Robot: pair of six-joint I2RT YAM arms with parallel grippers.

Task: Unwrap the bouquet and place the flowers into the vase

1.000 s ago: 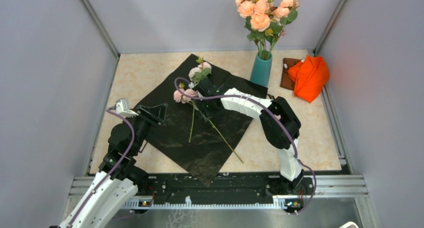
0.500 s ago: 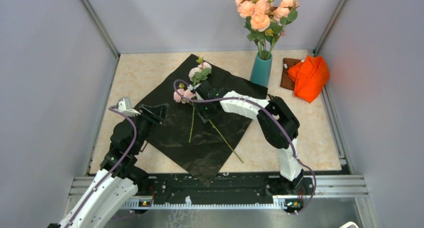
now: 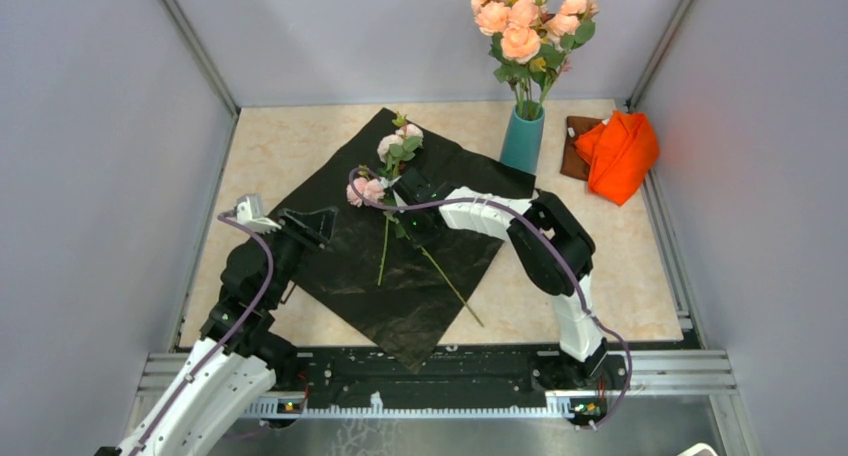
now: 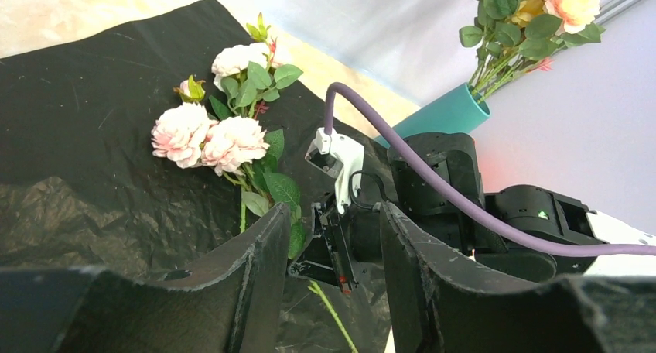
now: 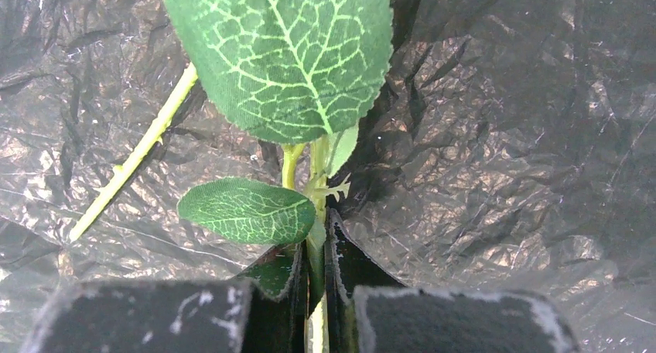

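Note:
The bouquet's black wrapping sheet lies spread flat on the table. Two stems of the flowers rest on it, their pink heads at the sheet's upper middle. My right gripper is shut on one green stem just below its leaves. The other stem lies loose to its left. My left gripper hovers open and holds nothing at the sheet's left edge, facing the pink flowers. The teal vase stands at the back right and holds peach roses.
An orange cloth lies on a brown pad right of the vase. Grey walls close in the table on three sides. The right arm's elbow reaches over the sheet's right corner. The peach roses rise high above the vase.
My right gripper has slid slightly left and shut on the flower stem; the stem's lower end shifted a little. The left arm has not moved.

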